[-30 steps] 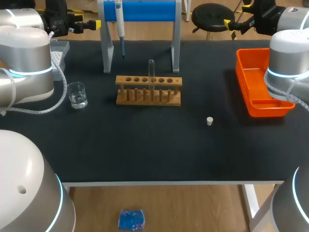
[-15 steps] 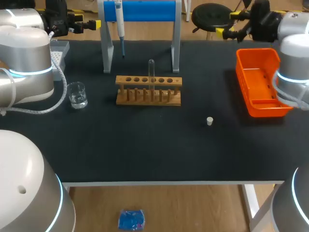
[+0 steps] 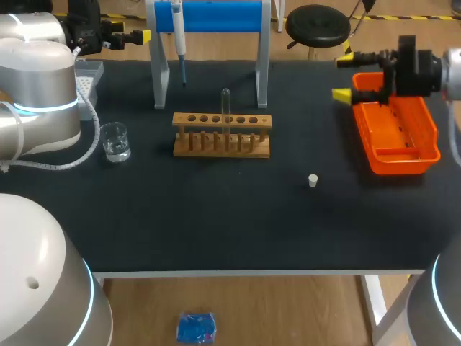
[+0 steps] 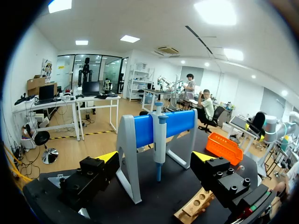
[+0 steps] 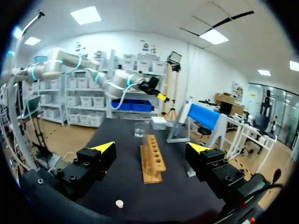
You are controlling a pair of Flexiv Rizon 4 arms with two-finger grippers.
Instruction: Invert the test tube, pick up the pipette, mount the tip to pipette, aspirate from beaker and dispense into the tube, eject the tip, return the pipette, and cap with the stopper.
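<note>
Test tube (image 3: pixel 225 108) upside down in wooden rack (image 3: pixel 222 135), mid-table. Pipette (image 3: pixel 178 40) hangs on blue stand (image 3: pixel 209 16), 12 o'clock of rack. Beaker (image 3: pixel 114 141) at rack's 9 o'clock. Stopper (image 3: pixel 312 180) at 4 o'clock, on table (image 3: pixel 216 216). Orange bin (image 3: pixel 395 133) at 3 o'clock. Right gripper (image 3: pixel 343 76) by bin's 10 o'clock corner, fingers spread wide, holding nothing. Left gripper (image 4: pixel 156 157) at rack's 11 o'clock, near tip box (image 3: pixel 88 76), jaws apart, empty, pipette ahead.
</note>
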